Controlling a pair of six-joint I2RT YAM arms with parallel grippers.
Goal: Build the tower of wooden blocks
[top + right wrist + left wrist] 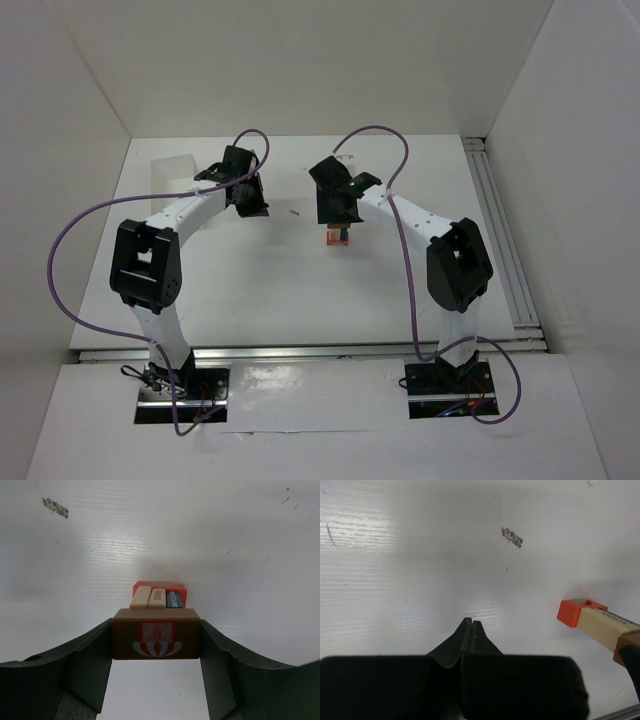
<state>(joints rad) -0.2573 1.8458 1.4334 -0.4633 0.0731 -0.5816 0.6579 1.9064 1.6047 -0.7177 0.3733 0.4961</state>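
The right gripper (156,649) pinched the brown crest-printed block (156,632) by its ends, over a pair of pale uprights (149,598) and a blue upright (174,599) on the orange-red base (160,586). The cap should be settled flat and square, and the fingers then spread straight apart without dragging it.

From above, this view could not confirm contact. The left wrist view did: the tower (600,627), at 3 o'clock from the empty, pressed-together left gripper (471,630), showed brown meeting pale wood.

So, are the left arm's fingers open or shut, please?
Shut: the left arm's black fingers press together at their tips, nothing between.
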